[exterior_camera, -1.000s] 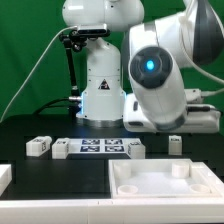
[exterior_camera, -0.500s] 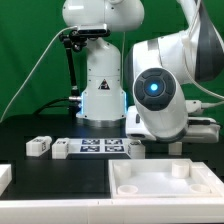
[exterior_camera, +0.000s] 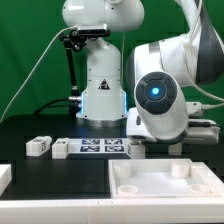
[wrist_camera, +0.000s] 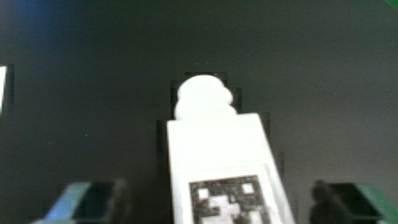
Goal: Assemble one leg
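Observation:
In the wrist view a white leg [wrist_camera: 221, 150] lies on the black table. It has a rounded peg at its far end and a black-and-white tag on the face towards the camera. My gripper [wrist_camera: 219, 202] is open, with one finger on each side of the leg [wrist_camera: 89, 200] and a clear gap both ways. In the exterior view the arm's big wrist housing [exterior_camera: 160, 98] hangs low at the exterior view's right and hides the fingers and part of this leg. Three more legs lie on the table [exterior_camera: 38, 146], [exterior_camera: 60, 148], [exterior_camera: 135, 149].
The marker board [exterior_camera: 100, 147] lies between the loose legs. A large white rimmed panel [exterior_camera: 130, 185] with corner sockets fills the front right. A white part [exterior_camera: 5, 177] shows at the exterior view's left edge. The robot base [exterior_camera: 100, 90] stands behind.
The arm has come down. It now covers part of the leg that stood behind the panel one second ago. Little has moved in the last half second.

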`<state>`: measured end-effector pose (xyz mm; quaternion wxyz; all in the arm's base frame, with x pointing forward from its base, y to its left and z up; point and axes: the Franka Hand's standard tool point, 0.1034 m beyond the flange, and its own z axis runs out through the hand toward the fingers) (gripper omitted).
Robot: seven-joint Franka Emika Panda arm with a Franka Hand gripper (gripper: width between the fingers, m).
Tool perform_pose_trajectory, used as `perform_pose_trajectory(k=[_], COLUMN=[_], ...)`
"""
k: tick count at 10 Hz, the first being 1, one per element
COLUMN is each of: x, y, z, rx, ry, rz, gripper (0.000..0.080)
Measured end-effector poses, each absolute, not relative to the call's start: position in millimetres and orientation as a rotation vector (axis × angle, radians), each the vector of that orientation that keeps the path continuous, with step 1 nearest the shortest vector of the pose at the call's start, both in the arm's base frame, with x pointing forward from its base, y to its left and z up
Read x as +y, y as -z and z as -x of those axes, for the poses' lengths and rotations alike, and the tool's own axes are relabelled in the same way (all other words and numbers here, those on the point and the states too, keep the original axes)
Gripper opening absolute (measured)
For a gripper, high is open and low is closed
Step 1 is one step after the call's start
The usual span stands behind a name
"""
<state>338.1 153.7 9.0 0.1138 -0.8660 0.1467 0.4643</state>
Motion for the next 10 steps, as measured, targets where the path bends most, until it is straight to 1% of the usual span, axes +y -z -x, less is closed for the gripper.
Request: perform_pose_trajectory(k=[1, 8, 9, 10], x=[153.7, 152.8, 148.3, 143.3], y=[-9.0, -10.2, -23.4, -41.8], z=[-338.1, -338.9, -346.5, -356.4], rx=[0.43, 0.426, 0.411, 0.369], ry=[-1.362, -1.363, -1.363, -1.351], rz=[2.539, 2.538, 2.53, 2.536], gripper=[0.0283, 0.0285, 0.0285, 0.0285])
